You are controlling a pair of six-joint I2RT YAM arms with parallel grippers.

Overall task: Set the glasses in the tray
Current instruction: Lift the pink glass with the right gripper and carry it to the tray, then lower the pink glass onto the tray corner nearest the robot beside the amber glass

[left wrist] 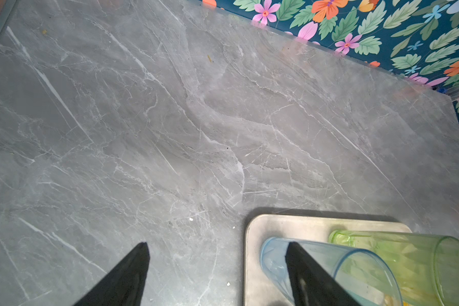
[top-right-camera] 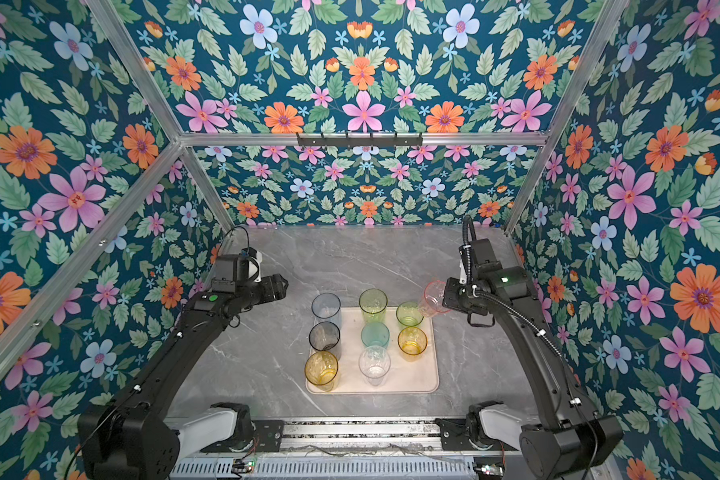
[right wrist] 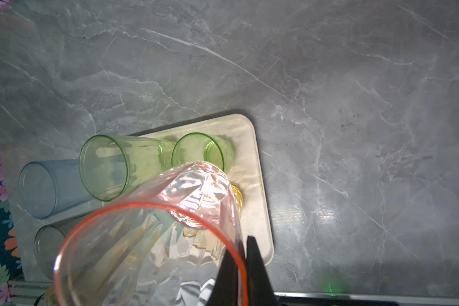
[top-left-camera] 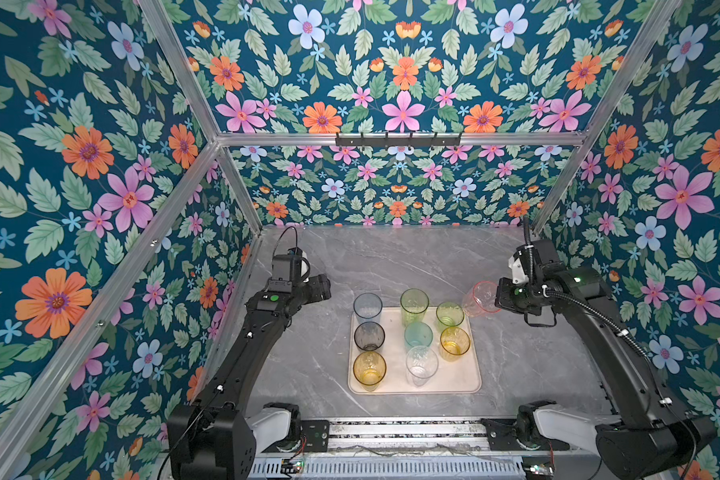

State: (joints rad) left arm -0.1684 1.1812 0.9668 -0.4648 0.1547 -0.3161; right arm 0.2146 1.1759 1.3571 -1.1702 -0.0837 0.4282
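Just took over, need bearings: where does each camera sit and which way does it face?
Top views: high at the front, facing down toward the back wall; show tray, left arm, right arm.
Left wrist: on the left arm, facing down at table beside the tray's corner; left jaws open, empty.
Right wrist: on the right arm, facing down over the tray; right jaws shut on pink glass.
Shared: both wrist views show the blue glass and tall green glass.

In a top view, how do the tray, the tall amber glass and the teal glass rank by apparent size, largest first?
1. tray
2. tall amber glass
3. teal glass
The amber one stands nearer the camera, which may exaggerate it.
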